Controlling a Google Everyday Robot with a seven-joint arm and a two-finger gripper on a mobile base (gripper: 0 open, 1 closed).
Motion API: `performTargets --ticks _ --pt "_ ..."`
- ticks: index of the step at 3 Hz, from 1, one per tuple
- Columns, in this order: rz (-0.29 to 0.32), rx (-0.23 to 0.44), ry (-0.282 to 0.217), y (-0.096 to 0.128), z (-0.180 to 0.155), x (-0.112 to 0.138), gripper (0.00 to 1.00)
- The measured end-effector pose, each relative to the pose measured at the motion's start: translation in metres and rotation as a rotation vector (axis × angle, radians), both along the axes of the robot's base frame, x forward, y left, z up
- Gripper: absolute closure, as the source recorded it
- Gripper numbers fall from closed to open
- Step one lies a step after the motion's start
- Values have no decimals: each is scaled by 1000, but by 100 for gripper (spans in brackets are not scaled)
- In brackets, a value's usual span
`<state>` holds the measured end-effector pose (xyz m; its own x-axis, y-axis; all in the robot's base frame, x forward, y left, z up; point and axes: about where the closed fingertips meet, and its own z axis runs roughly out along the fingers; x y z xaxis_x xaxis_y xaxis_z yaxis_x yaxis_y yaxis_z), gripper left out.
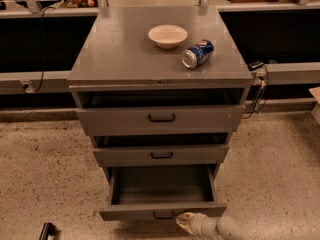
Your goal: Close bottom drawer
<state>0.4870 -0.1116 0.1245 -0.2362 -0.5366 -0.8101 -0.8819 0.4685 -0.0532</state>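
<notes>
The bottom drawer (pixel 162 210) of the grey metal cabinet stands pulled far out, its deep empty box open to view. Its low flat front carries a small black pull handle (pixel 163 215). My gripper (pixel 183 222) comes in from the lower right on a white arm and sits at the drawer's front, just right of and below the handle. Only its pale tip shows.
The middle drawer (pixel 161 155) and top drawer (pixel 161 118) each stand out a little. On the cabinet top (pixel 120 49) sit a white bowl (pixel 167 35) and a blue can (pixel 197 53) on its side. A cable (pixel 257 91) hangs at the cabinet's right. Speckled floor surrounds the cabinet.
</notes>
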Motion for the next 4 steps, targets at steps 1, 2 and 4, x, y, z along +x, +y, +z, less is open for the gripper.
performTargets --ticks 1,2,4 --pt "-8 6 -77 -5 0 38 100" --pt "-8 6 -77 -5 0 38 100" --pt "-9 10 -178 -1 -5 73 100"
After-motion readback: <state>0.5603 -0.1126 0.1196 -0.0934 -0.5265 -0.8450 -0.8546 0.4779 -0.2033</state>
